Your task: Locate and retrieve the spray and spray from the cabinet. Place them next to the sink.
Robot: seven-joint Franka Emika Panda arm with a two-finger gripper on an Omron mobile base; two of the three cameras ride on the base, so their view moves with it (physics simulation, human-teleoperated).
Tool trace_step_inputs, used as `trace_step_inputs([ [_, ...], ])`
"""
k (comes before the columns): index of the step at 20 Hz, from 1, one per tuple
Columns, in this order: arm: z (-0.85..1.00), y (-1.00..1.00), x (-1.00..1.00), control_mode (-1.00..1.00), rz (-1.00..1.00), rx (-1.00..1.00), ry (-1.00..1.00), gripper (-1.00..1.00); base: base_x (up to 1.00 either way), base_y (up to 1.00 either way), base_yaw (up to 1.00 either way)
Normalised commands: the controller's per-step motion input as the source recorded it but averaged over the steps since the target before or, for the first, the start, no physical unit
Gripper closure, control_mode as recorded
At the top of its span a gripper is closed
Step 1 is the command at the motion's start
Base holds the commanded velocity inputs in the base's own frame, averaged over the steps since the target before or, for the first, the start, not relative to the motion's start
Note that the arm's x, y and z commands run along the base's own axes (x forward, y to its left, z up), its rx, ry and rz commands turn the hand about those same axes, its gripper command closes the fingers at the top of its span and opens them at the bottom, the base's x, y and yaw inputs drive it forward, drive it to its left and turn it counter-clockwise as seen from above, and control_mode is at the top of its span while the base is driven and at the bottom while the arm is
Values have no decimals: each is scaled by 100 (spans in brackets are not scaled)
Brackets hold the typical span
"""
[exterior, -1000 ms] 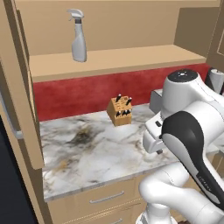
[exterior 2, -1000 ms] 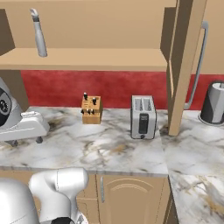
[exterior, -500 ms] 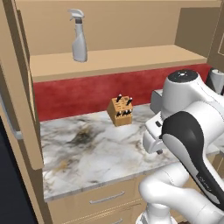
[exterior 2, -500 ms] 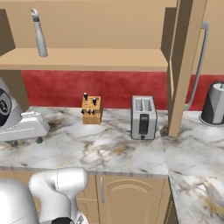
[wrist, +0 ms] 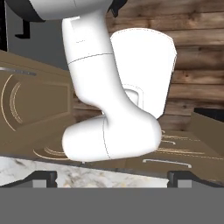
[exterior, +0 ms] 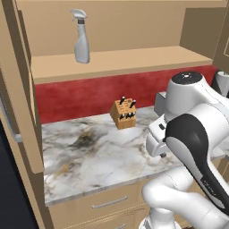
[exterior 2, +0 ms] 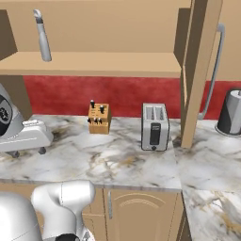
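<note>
Claw [wrist: 112,178]: low centre of the hand view, two dark tips well apart, nothing between them; pointed down toward the marble edge and drawer fronts.

Spray bottle [exterior: 81,36], trigger head: upper left of the left base view, upright on the cabinet shelf [exterior: 120,62], near its left end; seen too at upper left of the right base view.

Second spray: not identifiable in these frames.

Knife block [exterior: 124,113]: centre, on the marble counter [exterior: 85,156] against the red backsplash.

Toaster [exterior 2: 155,126]: right of centre in the right base view.

Paper towel roll: far right.

Step in hand, judged: holding the arm still. Advice: approach level, jaws wide, grip the bottle body below the trigger, lift clear before withdrawing.
</note>
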Motion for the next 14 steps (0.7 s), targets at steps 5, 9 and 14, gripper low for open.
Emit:
trace_step_inputs([
  [5, 0, 0, 0, 100, 0, 0, 0, -100, 66, 28, 1],
  [9, 0, 0, 0, 100, 0, 0, 0, -100, 0, 4, 0],
  [14, 0, 0, 0, 100, 0, 0, 0, -100, 4, 9, 0],
])
